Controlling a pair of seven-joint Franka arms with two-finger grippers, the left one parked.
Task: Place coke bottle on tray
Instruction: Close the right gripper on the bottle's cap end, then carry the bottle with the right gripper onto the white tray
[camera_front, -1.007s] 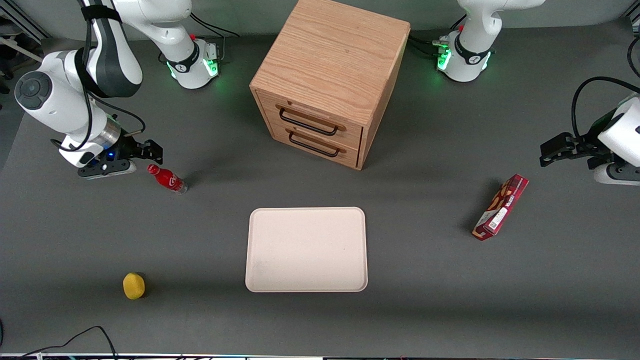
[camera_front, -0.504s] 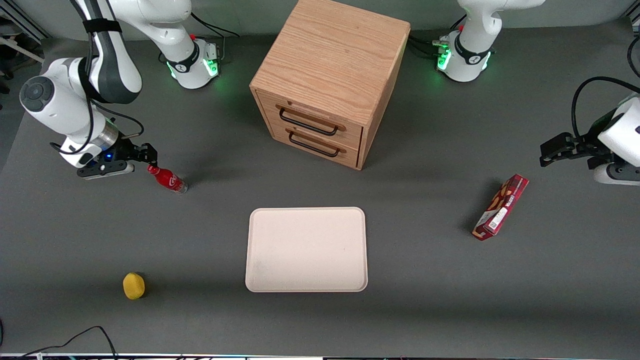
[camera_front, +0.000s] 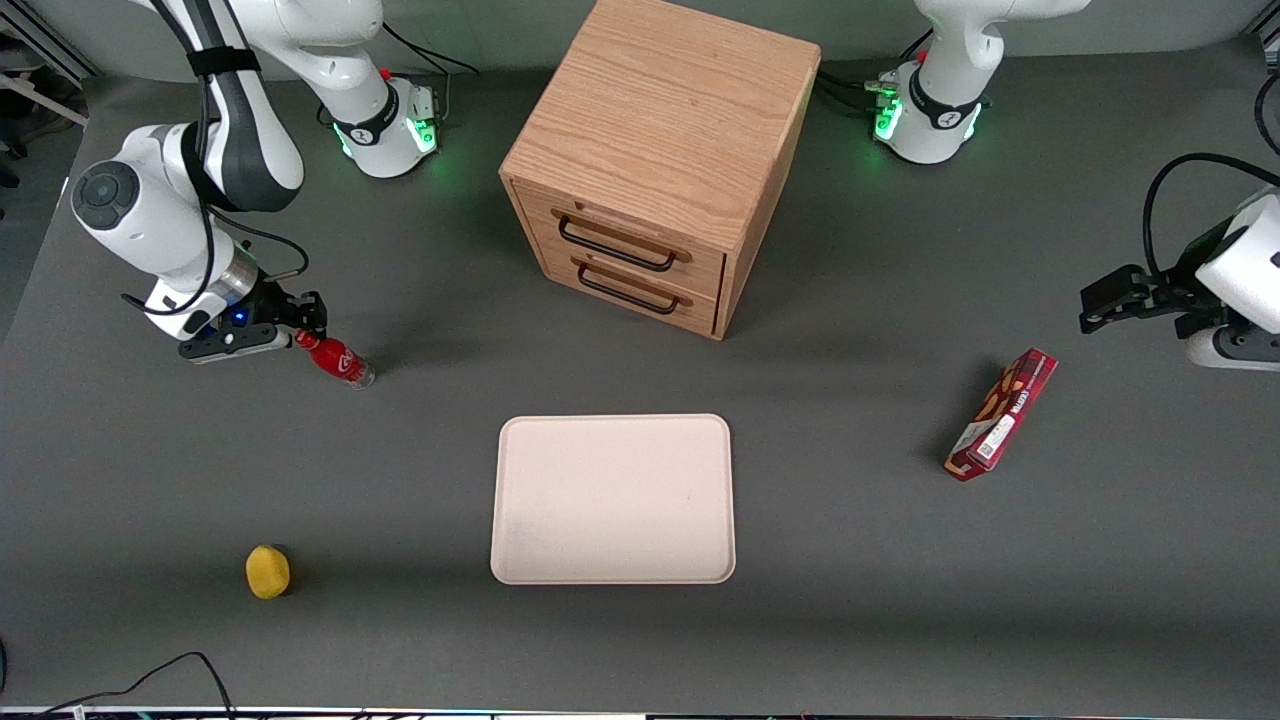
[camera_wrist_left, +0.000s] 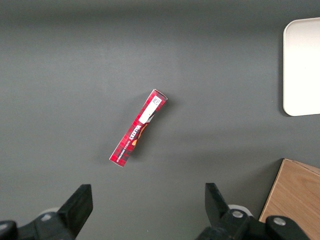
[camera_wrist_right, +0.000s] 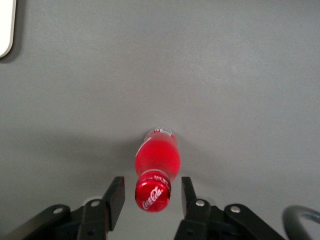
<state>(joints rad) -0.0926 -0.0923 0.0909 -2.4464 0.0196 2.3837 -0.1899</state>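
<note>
- Jaws of the gripper (camera_wrist_right: 148, 197) stand apart, one finger on each side of the coke bottle's (camera_wrist_right: 157, 165) red cap with a gap on both sides; nothing is held.
- Front view, at the frame's left edge: the gripper (camera_front: 305, 325) hovers at the top of the upright bottle (camera_front: 337, 360), which stands on the grey table (camera_front: 900, 600).
- Lower centre of that frame: the tray (camera_front: 613, 499) lies bare, well apart from the bottle.
- Judged progress: early. Gripping, lifting, carrying and setting down all remain.
</note>
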